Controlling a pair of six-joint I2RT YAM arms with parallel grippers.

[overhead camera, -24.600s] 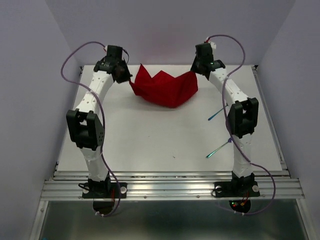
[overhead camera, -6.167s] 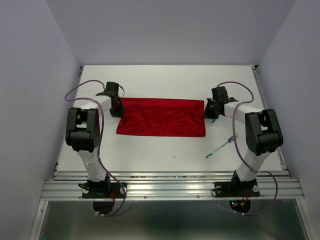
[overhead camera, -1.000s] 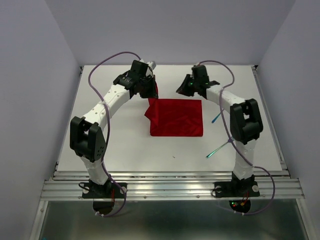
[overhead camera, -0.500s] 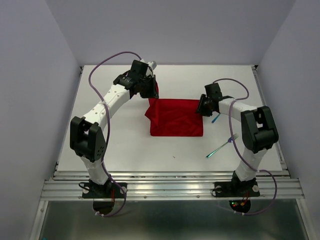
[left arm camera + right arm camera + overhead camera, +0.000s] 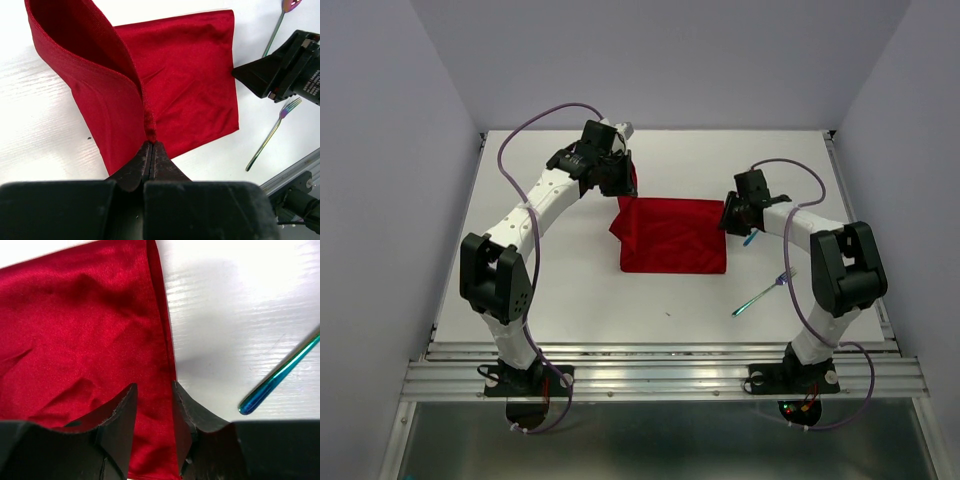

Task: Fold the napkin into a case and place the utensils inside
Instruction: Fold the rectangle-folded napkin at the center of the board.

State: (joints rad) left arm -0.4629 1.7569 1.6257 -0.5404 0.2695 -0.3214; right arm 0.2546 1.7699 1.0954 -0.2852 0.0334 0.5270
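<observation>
Napkin [image 5: 672, 238] lies near the middle of the table [image 5: 570, 290], a bright red cloth doubled over into a roughly square shape. Most of it rests flat. Its far-left corner is lifted off the surface, and the raised flap curls up in a standing fold. The left claw [image 5: 623, 181] is at that corner. Its jaws are pressed fully together on the hem, so the cloth hangs from the pinch and slopes down to the flat part.

The right claw [image 5: 155, 390] sits low at the opposite side, on the napkin's right edge. Its two fingers stand apart, one over the red cloth and the other at its border. The doubled edge runs between them and lies flat rather than squeezed, so this claw is open and grips nothing.

Both utensils rest on the bare table to the right of the cloth, outside it. The spoon [image 5: 274, 35] lies just beyond the right claw, its teal-blue handle angled toward the napkin without touching it. The fork [image 5: 761, 294] lies nearer the arm bases, diagonal, tines pointing away to the right, and apart from both the napkin and the spoon.
</observation>
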